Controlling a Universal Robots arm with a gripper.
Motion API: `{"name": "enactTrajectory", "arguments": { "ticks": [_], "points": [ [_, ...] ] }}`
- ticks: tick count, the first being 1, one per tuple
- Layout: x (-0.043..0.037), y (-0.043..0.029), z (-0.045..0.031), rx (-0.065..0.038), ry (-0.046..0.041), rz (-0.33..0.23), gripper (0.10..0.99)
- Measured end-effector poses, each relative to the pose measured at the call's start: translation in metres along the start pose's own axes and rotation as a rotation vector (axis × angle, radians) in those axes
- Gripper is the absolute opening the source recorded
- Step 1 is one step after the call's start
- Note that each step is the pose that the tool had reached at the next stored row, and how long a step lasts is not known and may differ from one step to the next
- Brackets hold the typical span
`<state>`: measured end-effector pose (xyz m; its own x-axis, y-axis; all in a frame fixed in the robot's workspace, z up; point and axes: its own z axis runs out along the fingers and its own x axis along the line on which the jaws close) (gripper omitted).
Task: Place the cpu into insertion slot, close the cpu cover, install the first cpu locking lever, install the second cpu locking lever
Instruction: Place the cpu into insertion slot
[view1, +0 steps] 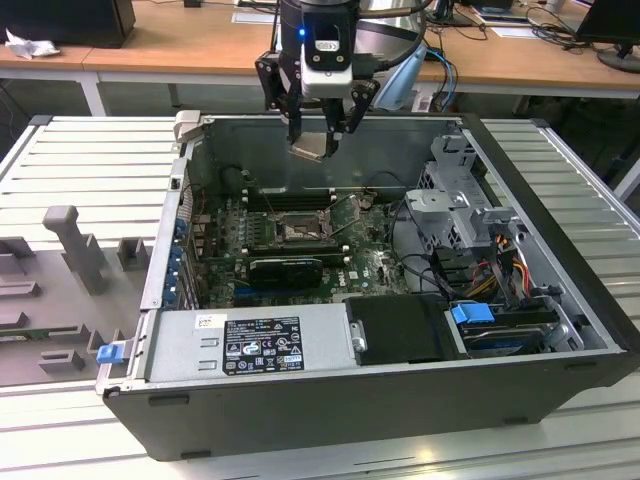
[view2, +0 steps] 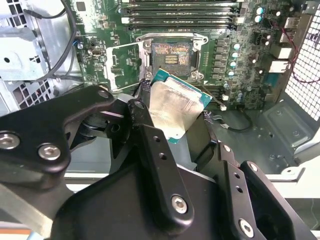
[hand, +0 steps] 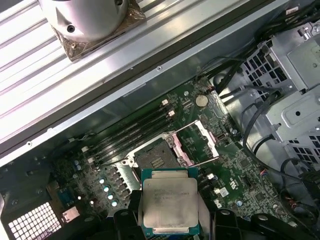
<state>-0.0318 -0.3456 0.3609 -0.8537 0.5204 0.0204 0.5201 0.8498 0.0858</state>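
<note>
Pale silvery metal forms the top of the cpu, which is gripped at two opposite edges by the closed fingers of the hand. In the exterior view the hand is seen above the open computer case, near its far wall and clear of the green motherboard, with the cpu hanging slightly tilted. The case lies on a ribbed metal surface. In both wrist views the insertion slot is seen bare, its contact field exposed and nothing seated in it. The cpu is held in the air apart from the slot, with no contact between them. The cpu cover is swung up off the slot and stands open at one side of it. Long black memory sockets lie empty in a row beside the slot.
</note>
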Motion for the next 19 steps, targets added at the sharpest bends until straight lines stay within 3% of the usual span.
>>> {"name": "enactTrajectory", "arguments": {
  "ticks": [19],
  "points": [
    [0.0000, 0.0000, 0.0002, -0.003, -0.0117, 0.136, 0.533]
  ]
}}
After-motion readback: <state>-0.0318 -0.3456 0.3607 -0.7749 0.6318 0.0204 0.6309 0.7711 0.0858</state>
